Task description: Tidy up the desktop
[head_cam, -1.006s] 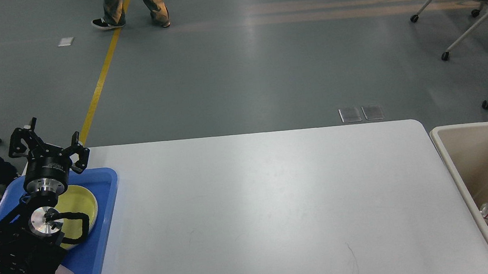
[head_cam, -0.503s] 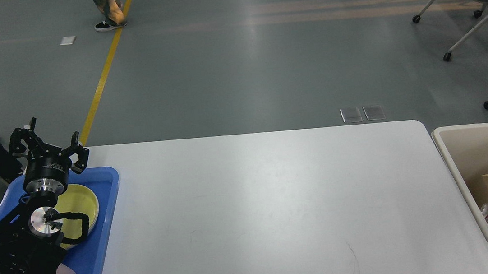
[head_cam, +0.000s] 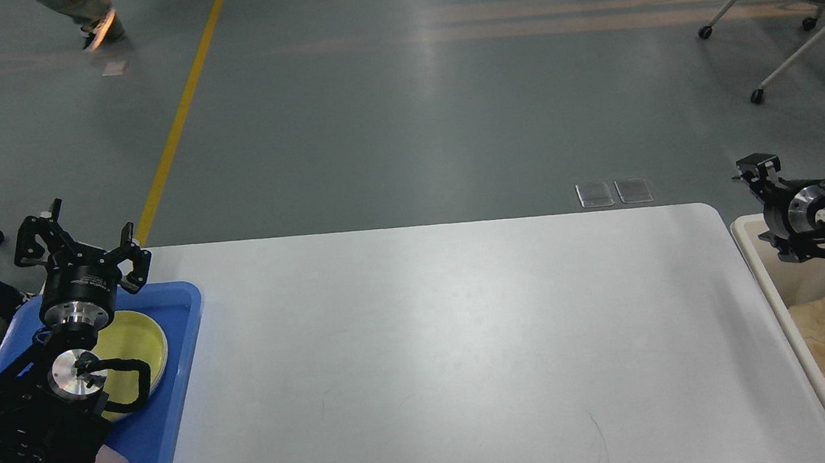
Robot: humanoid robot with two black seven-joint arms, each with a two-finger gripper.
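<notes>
desk (head_cam: pixel 456 357) bare | left claw (head_cam: pixel 81 247) spread over blue tray (head_cam: pixel 172 425) | right claw (head_cam: pixel 760 183) state unclear | risk: clipping cream bin (head_cam: pixel 771 286) rim

Two black robot arms are showing bare silver discs at their joints; the left gripper (head_cam: pixel 80 239) is displaying angular black linkage fingers; black cables are looping alongside.
</notes>
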